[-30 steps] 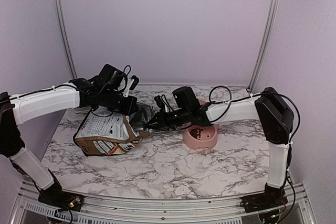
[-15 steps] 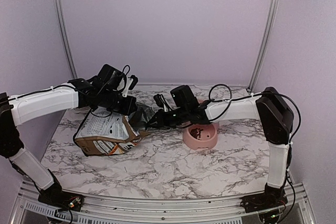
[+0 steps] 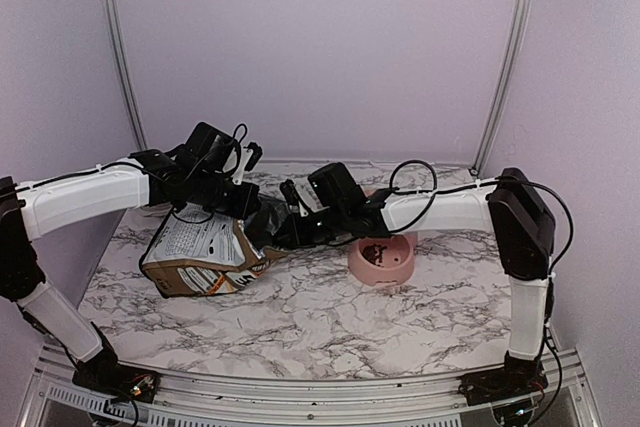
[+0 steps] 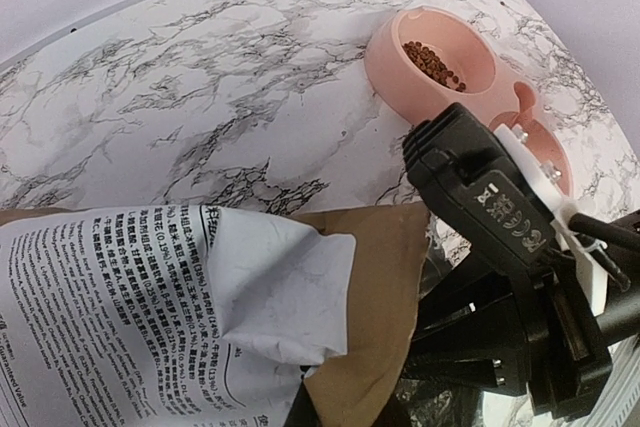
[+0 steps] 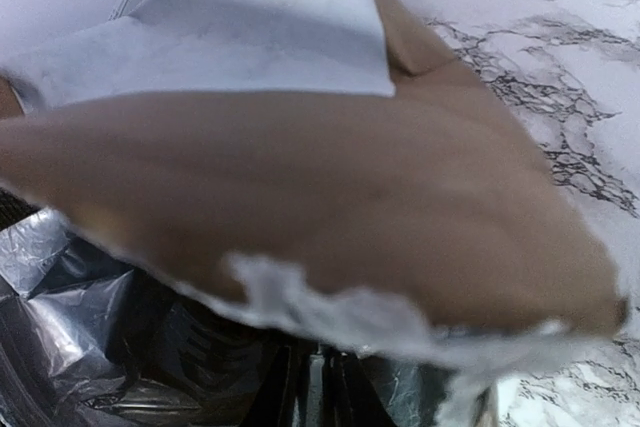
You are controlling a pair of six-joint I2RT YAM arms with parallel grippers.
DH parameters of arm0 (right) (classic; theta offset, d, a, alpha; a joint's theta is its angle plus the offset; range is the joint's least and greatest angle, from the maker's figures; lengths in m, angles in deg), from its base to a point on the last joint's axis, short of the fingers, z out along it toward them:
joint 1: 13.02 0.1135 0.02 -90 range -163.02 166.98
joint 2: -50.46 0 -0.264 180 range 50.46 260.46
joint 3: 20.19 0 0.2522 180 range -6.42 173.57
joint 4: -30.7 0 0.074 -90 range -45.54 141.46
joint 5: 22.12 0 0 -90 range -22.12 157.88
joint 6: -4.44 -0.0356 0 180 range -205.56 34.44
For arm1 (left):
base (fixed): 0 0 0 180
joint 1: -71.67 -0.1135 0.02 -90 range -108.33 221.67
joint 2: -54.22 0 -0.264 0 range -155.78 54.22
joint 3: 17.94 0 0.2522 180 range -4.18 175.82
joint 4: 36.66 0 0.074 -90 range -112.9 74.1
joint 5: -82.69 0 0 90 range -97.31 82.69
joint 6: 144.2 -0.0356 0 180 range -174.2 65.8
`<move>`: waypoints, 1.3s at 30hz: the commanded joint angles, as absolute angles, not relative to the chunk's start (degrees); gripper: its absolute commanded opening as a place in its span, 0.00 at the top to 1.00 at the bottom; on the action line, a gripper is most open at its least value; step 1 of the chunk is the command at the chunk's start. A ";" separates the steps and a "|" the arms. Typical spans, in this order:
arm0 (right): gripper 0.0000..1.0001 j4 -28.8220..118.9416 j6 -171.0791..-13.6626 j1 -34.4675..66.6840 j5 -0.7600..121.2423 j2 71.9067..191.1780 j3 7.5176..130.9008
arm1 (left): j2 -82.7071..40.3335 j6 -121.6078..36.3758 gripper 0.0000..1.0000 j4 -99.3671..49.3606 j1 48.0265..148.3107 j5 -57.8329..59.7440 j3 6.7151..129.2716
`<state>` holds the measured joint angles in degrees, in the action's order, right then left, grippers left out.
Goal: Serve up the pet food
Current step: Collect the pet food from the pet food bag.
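The brown paper bag with a white printed label lies tilted on the marble, its mouth facing right. My left gripper is shut on the bag's upper edge; in the left wrist view only a dark fingertip shows under the bag. My right gripper reaches into the bag's mouth, over the silvery lining. Seen from its own wrist, the right gripper has its jaws close together at the silvery lining under the torn bag edge. Pet food lies in the pink bowl, with the kibble clear from the left wrist.
The pink bowl has a second basin, partly behind the right arm's black wrist. Lilac walls and two metal posts close the back and sides. Bare marble lies in front of the bag and bowl.
My right gripper has turned a little at the bag's mouth. The left arm and the bag have stayed put.
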<state>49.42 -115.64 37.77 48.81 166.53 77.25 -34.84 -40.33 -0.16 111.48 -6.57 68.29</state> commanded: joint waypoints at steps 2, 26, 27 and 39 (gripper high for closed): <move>1.00 41.73 -121.75 35.57 37.31 166.66 73.55 | -32.78 -41.15 1.00 -0.09 111.04 -9.09 67.86; 1.00 36.61 -126.64 27.30 28.83 154.37 63.04 | -32.09 -41.54 1.00 0.35 111.03 -9.97 67.79; 1.00 36.86 -126.56 26.98 28.78 153.89 62.87 | -32.10 -41.54 1.00 0.44 111.04 -9.97 67.75; 1.00 38.61 -125.66 24.86 27.11 149.67 61.30 | -32.26 -41.45 1.00 0.54 111.00 -9.86 67.94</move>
